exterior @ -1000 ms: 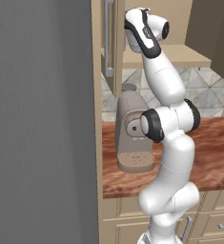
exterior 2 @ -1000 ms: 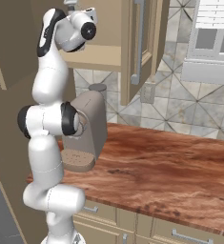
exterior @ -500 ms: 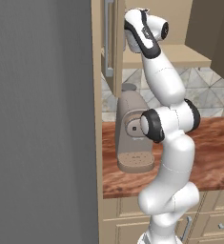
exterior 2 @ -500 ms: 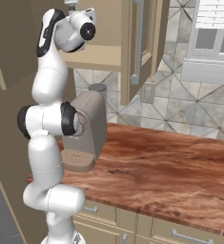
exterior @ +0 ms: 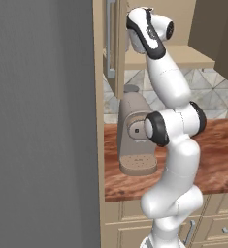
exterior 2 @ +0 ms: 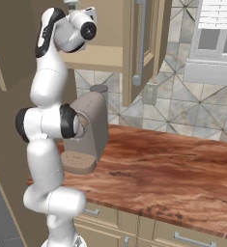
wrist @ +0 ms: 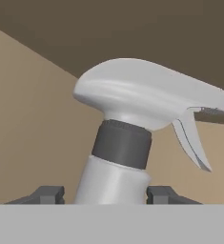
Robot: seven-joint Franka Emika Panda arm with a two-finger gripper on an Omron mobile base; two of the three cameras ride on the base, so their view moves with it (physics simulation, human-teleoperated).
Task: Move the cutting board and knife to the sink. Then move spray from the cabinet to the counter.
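Note:
The spray point(wrist: 132, 124) is a pale grey bottle with a dark collar and a trigger head, upright and close in the hand view, with the tan cabinet wall behind it. My gripper point(wrist: 106, 193) has a fingertip pressed against each side of the bottle's body. In the base views the arm reaches up into the open cabinet point(exterior: 183, 58) point(exterior 2: 100, 58), above the reddish-brown counter point(exterior: 217, 160) point(exterior 2: 173, 169). The cutting board, knife and sink are out of view.
A taupe coffee machine point(exterior: 135, 135) point(exterior 2: 91, 130) stands on the counter right beside the arm. The open cabinet door point(exterior: 110, 38) point(exterior 2: 148, 48) with its long bar handle hangs next to the wrist. A grey wall point(exterior: 38, 121) lies to the left.

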